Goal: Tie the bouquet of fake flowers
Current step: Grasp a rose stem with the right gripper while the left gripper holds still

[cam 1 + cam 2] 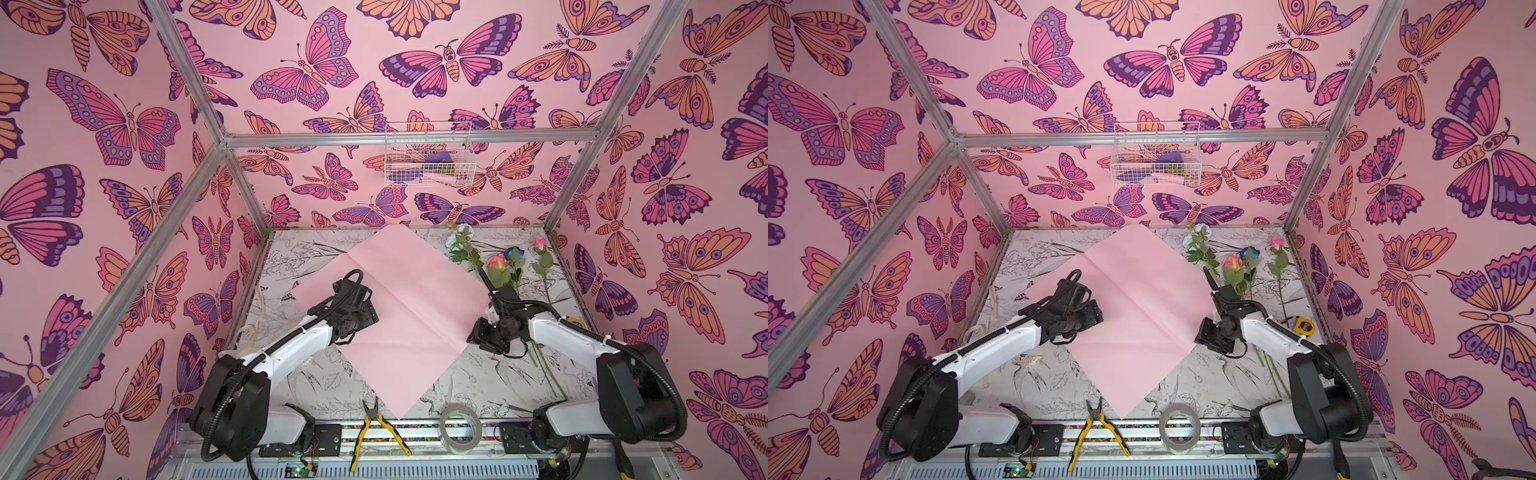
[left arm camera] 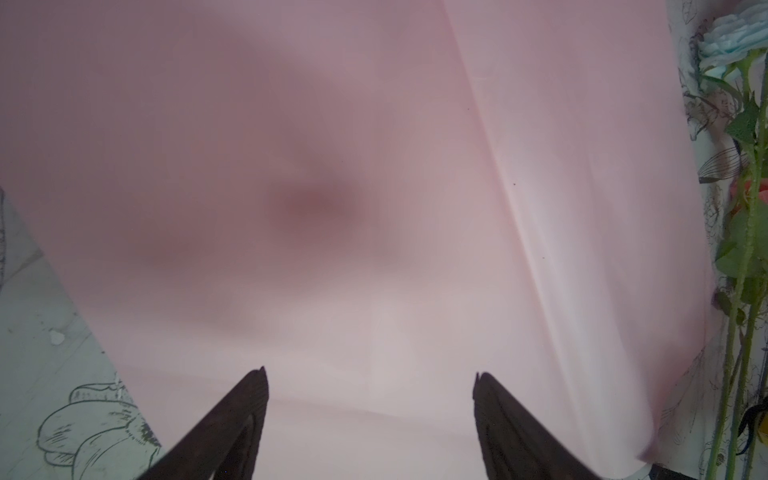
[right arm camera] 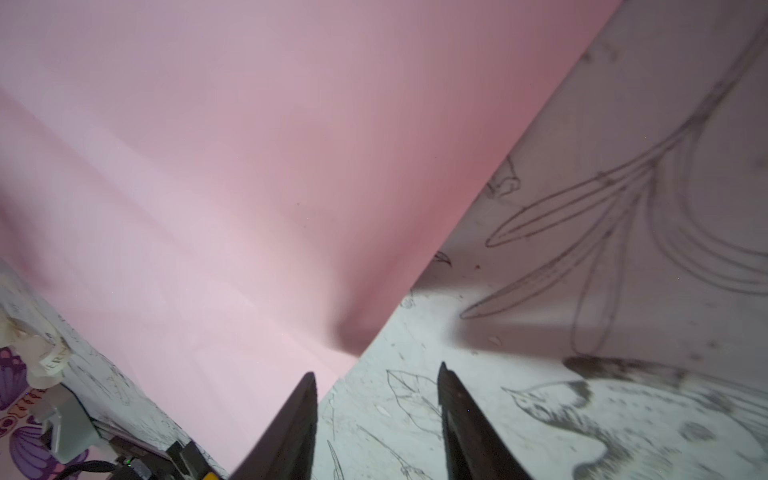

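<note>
No wrapped bouquet is in view. A pink paper sheet (image 1: 399, 316) (image 1: 1133, 307) lies flat on the table as a diamond. The fake flowers lie loose to its right: a white rose (image 1: 459, 232), a coral-pink one (image 1: 497, 262), a blue one (image 1: 514, 252) and a pink one (image 1: 540, 243), stems toward the front. My left gripper (image 2: 370, 372) hangs open over the sheet's left half, nothing between its fingers. My right gripper (image 3: 376, 368) is open at the sheet's right corner, one fingertip over the paper's edge and one over the table.
Yellow-handled pliers (image 1: 376, 419) and a tape roll (image 1: 460, 428) lie at the front edge. A yellow tape measure (image 1: 575, 322) sits behind the right arm. A cream printed ribbon (image 3: 54, 357) lies by the left wall. A wire basket (image 1: 428, 156) hangs on the back wall.
</note>
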